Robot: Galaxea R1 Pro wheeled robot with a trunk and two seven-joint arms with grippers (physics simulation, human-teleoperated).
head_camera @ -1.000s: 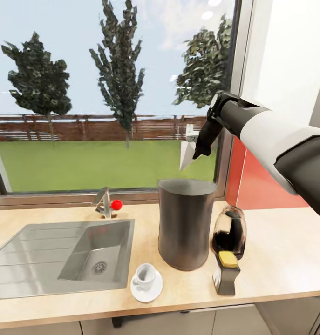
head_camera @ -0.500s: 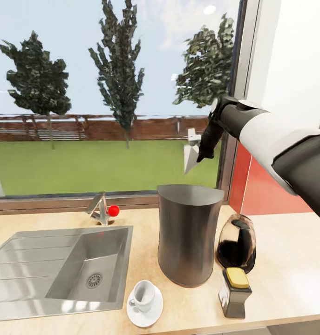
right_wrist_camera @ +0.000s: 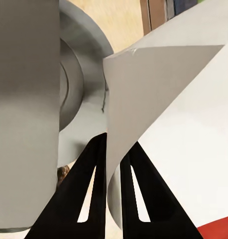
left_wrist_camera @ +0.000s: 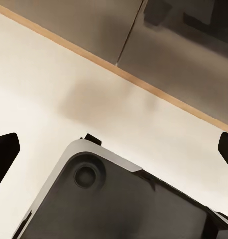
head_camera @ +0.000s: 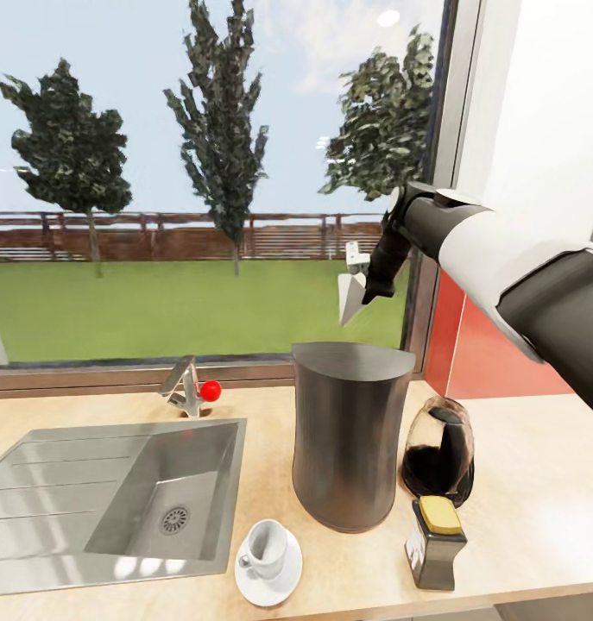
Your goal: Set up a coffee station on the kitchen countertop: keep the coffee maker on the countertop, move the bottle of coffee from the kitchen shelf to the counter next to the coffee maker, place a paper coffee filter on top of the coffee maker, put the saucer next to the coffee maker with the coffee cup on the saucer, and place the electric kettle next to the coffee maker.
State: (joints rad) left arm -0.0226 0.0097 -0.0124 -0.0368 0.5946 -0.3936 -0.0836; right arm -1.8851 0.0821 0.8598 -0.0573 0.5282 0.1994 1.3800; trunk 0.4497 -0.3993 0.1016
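Above coffee maker (head_camera: 348, 431) | right fingers (right_wrist_camera: 114, 159) pinch paper filter (head_camera: 351, 297) | left fingers (left_wrist_camera: 5, 154) wide, wrist-view only

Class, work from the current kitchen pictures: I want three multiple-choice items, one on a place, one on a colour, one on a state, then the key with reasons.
1. Where does the coffee cup stand?
A. in the sink
B. on the saucer
C. on the windowsill

2. What colour is the knob on the faucet?
A. red
B. blue
C. green

3. What is the right claw doing?
A. hanging open
B. pressing the kettle
C. pinching a paper filter

Key: B, the cup sits on the white saucer near the counter's front edge. A, a red ball shows beside the spout. C, the fingers close on the white paper filter above the tall dark coffee maker.
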